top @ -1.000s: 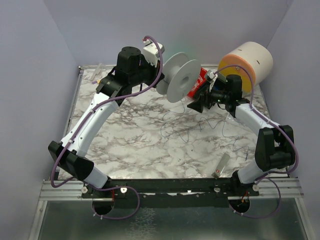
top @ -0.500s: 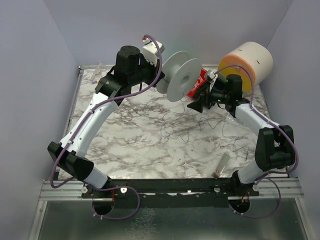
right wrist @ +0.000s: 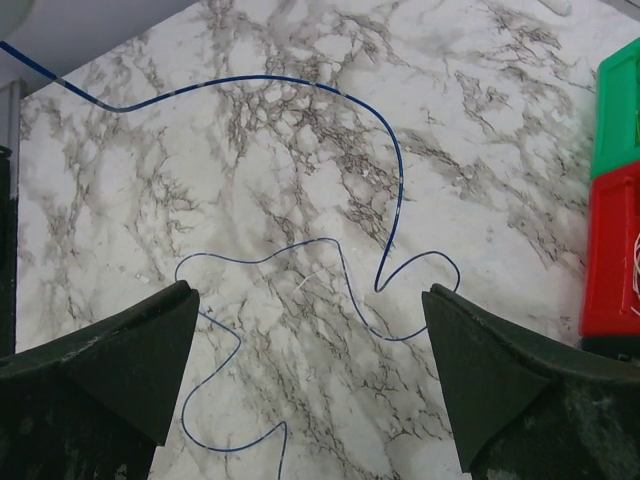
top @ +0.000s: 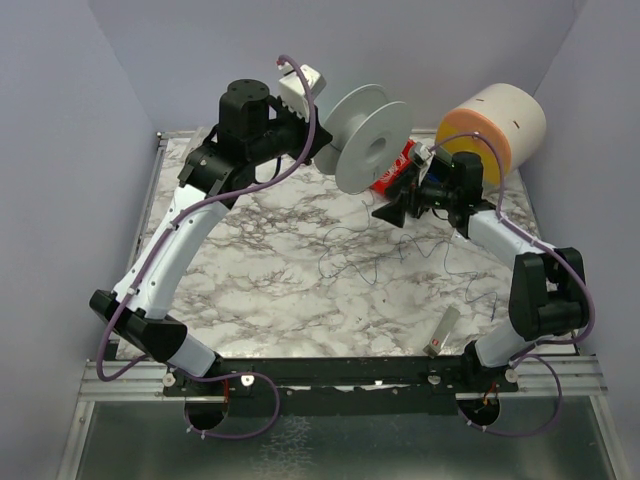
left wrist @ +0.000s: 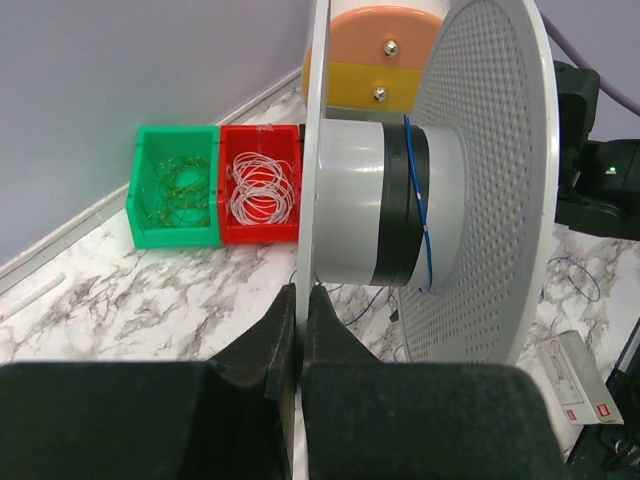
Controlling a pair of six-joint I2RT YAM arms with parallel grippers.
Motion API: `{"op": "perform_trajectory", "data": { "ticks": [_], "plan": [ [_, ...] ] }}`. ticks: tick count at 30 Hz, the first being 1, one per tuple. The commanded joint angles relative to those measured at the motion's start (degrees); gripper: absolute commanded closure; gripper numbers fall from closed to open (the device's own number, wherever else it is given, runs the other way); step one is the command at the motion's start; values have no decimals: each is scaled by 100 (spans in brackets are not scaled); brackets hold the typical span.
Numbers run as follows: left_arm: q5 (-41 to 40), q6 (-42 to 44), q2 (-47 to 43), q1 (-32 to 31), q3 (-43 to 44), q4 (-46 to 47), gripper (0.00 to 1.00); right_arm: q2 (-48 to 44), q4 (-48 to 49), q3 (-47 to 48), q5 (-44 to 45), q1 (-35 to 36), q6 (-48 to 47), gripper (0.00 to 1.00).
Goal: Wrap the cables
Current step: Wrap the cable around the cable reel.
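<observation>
There is one grey perforated spool point(left wrist: 350, 205). Behind it sit two small bins, one green point(left wrist: 170, 235) and one red point(left wrist: 258, 232). One large cream roll point(top: 495, 125) stands right of the spool. One flat white packet point(top: 443, 332) lies well nearer. Thin wire point(right wrist: 399, 185) loops below the spool; the number of strands cannot be told.

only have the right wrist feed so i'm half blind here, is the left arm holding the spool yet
Observer: Yes, the left jaws are shut on one flange of the grey spool.
Operator: any cable on it
Observer: One thin cable strand runs over a black band on the hub.
Operator: what's behind my arm
Observer: A big cream and orange roll in the far right corner.
</observation>
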Motion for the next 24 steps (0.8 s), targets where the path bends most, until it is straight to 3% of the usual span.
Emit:
{"op": "perform_trajectory", "data": {
  "ticks": [1,5,9,13,24],
  "plan": [
    [301,-123,-148,19,321,312,100,52,639,-200,-252,111,154,1],
    [389,-158,-149,37,380,312,100,115,754,-203,287,371,-128,0],
    [490,-203,-166,53,383,329,100,257,1583,-360,996,405,360,0],
    [557,-240,-152,66,389,333,100,487,1715,-339,1371,459,445,0],
    [830,-436,-97,160,505,384,100,1143,2209,-104,1630,526,1480,4]
  ]
}}
